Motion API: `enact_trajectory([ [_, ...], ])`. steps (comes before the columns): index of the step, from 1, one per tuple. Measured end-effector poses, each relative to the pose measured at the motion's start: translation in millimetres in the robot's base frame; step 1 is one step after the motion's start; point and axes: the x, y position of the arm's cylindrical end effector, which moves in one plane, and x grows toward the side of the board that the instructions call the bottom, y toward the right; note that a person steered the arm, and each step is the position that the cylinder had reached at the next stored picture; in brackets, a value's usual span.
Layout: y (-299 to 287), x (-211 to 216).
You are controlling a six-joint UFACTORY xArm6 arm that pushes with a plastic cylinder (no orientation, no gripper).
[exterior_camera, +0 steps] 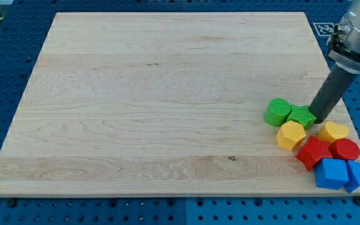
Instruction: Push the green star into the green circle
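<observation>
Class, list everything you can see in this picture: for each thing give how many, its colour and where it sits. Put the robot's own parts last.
Wooden board: one, light wood, fills most of the view, on a blue perforated base.
Green circle: one, green, view's right, touching the star.
Green star: one, green, just right of the circle.
Yellow blocks: two, yellow, one below the green pair, one further right.
Red blocks: two, red, and, lower right.
Blue blocks: two, blue, and, bottom right corner.
My tip: one, dark rod, at the green star's right side.
</observation>
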Motion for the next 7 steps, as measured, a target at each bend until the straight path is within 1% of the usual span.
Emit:
enact_trajectory([
  [2, -35.0, -0.2],
  [6, -137.5, -16.3],
  [7, -99.4, -32.7],
])
